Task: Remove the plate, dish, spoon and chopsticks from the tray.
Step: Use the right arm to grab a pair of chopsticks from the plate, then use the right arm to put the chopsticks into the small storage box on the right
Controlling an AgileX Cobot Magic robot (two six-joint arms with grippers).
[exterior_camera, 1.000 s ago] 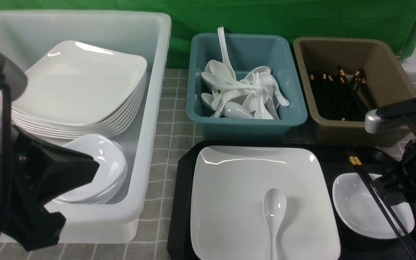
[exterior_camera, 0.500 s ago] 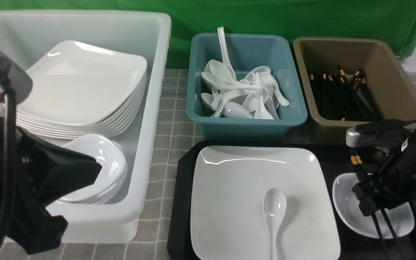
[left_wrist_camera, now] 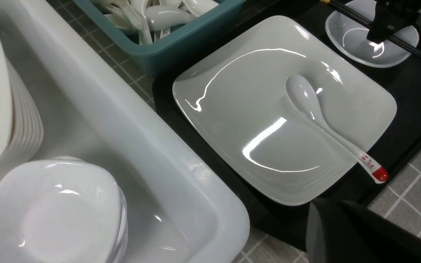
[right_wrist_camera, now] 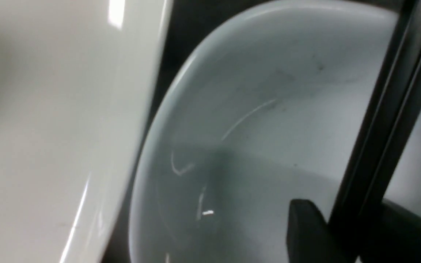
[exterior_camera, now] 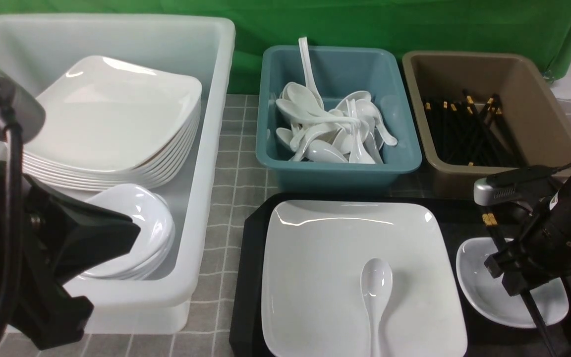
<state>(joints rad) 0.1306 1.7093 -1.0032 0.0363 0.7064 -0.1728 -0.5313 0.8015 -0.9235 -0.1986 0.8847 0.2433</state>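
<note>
The black tray point(exterior_camera: 246, 297) lies on the bench point(exterior_camera: 226, 198), which has a grey checked cover, and its far edge runs just beside the teal tub point(exterior_camera: 340, 173) and the brown tub point(exterior_camera: 488, 59). The large white plate point(exterior_camera: 325, 248) takes up the left part of the tray, near the left edge. On it lies the white spoon point(exterior_camera: 376, 282), bowl toward the tray's far edge, its red-tipped handle reaching past the plate's near rim. The small white dish point(exterior_camera: 479, 272) sits on the tray to the right of the plate, toward the right edge, near it but apart. The black chopsticks point(exterior_camera: 533, 310) slant across the dish, their gold-banded ends toward the far edge of the tray. The right claw point(exterior_camera: 513, 282) is over the dish and grasping the chopsticks, which lie side by side between its fingers. The left claw point(left_wrist_camera: 327, 223) is clenched; only a dark, blurred part of it shows in the left wrist view. At the left of the bench, the big white tub point(exterior_camera: 206, 198) holds a stack of large plates point(exterior_camera: 107, 114), and between that stack and the tub's near edge, a stack of small dishes point(exterior_camera: 137, 223). White spoons point(exterior_camera: 320, 119) lie jumbled in the teal tub, one handle rising above its far rim. More black chopsticks with gold bands point(exterior_camera: 464, 134) lie in the brown tub, by the tray's far right corner.
</note>
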